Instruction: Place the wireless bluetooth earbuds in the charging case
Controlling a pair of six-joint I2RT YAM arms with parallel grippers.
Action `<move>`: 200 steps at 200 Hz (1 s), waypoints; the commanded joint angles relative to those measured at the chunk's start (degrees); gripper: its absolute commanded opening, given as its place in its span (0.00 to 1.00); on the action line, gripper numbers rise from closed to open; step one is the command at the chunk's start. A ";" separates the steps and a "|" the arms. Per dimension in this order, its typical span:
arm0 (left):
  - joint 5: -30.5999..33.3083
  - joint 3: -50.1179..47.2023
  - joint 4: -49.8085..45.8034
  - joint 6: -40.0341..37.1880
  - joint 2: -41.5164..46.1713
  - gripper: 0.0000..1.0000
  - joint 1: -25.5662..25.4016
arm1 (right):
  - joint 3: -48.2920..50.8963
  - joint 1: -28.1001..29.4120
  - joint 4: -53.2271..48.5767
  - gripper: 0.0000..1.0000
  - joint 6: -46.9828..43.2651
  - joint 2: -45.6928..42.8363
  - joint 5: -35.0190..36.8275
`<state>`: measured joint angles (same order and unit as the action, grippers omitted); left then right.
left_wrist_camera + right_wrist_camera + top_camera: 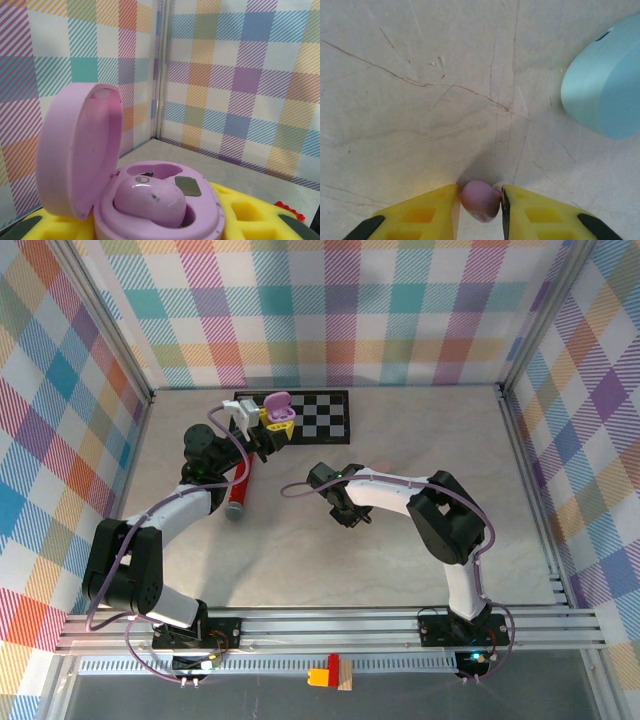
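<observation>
Risks squirting the tiny lilac bean-shaped earbud (pixel 480 201), pinched at the pale marbled table's (pixel 400 570) middle by the narrowed right gripper (pixel 480 189), sideways off its round shell, short of the open lilac plastic charging case (pixel 80 150) clamped by the left gripper (pixel 266 432) near the far edge.

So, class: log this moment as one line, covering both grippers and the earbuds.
left gripper: shut on open lilac case | seated earbud in one slot | right gripper: jaws flanking loose earbud on table, grip unclear | blue case nearby
</observation>
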<state>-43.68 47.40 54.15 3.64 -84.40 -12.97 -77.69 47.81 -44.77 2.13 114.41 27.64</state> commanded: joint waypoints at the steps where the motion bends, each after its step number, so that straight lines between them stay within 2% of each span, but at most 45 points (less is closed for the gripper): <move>1: -1.15 0.06 1.40 -0.30 1.94 0.35 0.56 | -1.14 -0.18 -1.81 0.28 0.58 1.17 0.77; 52: -1.02 -0.35 0.74 -1.38 2.13 0.35 0.58 | -1.11 -0.43 -1.32 0.22 2.64 -1.38 -0.01; 101: -0.45 -1.17 0.56 -3.02 1.98 0.35 0.58 | 3.78 -3.35 2.84 0.21 6.26 -13.02 -9.14; 115: -0.75 -1.19 1.47 -2.63 1.57 0.35 0.58 | 5.10 -4.37 3.85 0.21 7.71 -16.78 -13.51; 153: -1.85 -1.16 3.42 -1.30 0.98 0.35 -0.55 | 7.77 -10.47 8.35 0.22 13.32 -28.63 -31.27; 200: -3.09 -3.10 2.28 -3.99 1.17 0.36 -4.34 | 6.73 -17.92 13.07 0.21 17.77 -36.16 -51.09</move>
<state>-44.49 45.65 54.81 1.76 -84.14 -15.05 -70.67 32.25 -35.51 15.84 80.73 -8.86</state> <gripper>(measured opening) 0.383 0.217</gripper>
